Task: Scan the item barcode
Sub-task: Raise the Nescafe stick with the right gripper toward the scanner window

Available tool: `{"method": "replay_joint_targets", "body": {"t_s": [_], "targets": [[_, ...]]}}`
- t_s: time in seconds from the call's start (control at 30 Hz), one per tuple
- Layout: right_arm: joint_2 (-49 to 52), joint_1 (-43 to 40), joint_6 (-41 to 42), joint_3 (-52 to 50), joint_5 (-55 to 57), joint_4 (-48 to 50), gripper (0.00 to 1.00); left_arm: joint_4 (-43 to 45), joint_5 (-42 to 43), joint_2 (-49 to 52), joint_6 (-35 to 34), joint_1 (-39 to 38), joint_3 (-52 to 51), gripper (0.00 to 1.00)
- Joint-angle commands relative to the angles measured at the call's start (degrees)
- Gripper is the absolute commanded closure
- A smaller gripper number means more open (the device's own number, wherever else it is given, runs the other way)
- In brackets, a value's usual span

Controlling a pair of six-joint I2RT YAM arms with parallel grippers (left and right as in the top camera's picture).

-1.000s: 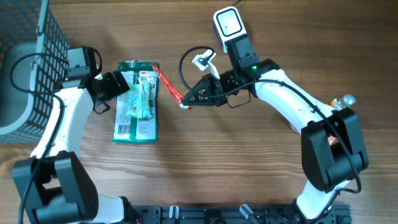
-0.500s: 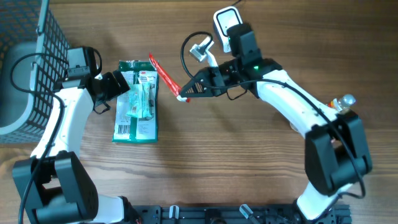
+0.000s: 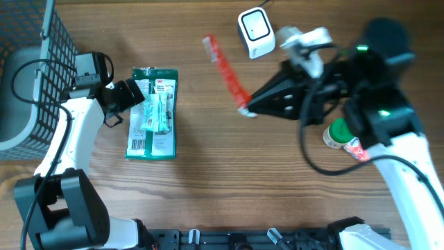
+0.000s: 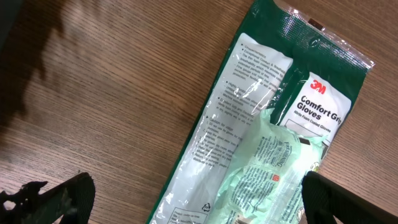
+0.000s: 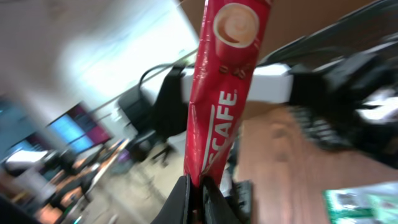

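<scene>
A red coffee sachet [image 3: 225,69] hangs in the air left of the white barcode scanner [image 3: 255,28], tilted, its lower end pinched in my right gripper [image 3: 248,111], which is raised high over the table. In the right wrist view the sachet [image 5: 221,93] rises straight from the shut jaws of the right gripper [image 5: 198,193], with the room blurred behind it. My left gripper [image 3: 139,97] stands open at the left edge of a green glove package [image 3: 152,114]. Its two fingertips [image 4: 62,196] hover above the edge of the package [image 4: 267,124] without touching it.
A dark wire basket [image 3: 35,42] stands at the far left with a grey container inside. A green-capped bottle [image 3: 340,135] lies on the table under my right arm. The scanner's cable runs off the top edge.
My right arm has risen and swung right, carrying the red sachet away from the glove package toward the scanner. The left arm and the package have not moved.
</scene>
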Motion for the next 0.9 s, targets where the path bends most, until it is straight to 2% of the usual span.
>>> {"method": "replay_joint_targets", "body": {"t_s": [0.0,0.13,0.23,0.33,0.5,0.6,0.8,0.87], "targets": [[-4.00,-4.02,12.46,0.15,6.10,5.55,0.96,0.15,0.44,-1.14,-0.31,0.22,0.52,0.00],[-4.63,-4.39,42.14,0.15,8.17,37.94,0.96,0.15,0.44,-1.14,-0.31,0.22,0.52,0.00],[-4.63,-4.39,50.45,0.15,7.13,50.93,0.96,0.15,0.44,-1.14,-0.31,0.22,0.52,0.00],[-4.66,-4.37,50.77,0.15,1.38,63.49,0.96,0.15,0.46,-1.14,-0.31,0.22,0.52,0.00],[-4.63,-4.15,46.80,0.15,-0.04,73.79,0.96,0.15,0.44,-1.14,-0.31,0.22,0.52,0.00],[-4.37,-2.93,39.32,0.15,-3.43,73.50,0.96,0.15,0.44,-1.14,-0.31,0.22,0.52,0.00],[-2.08,-0.76,31.19,-3.67,-4.09,72.78,0.96,0.15,0.46,-1.14,-0.31,0.22,0.52,0.00],[-0.33,-0.76,25.81,-7.10,-4.09,67.67,0.96,0.15,0.46,-1.14,-0.31,0.22,0.52,0.00]]}}
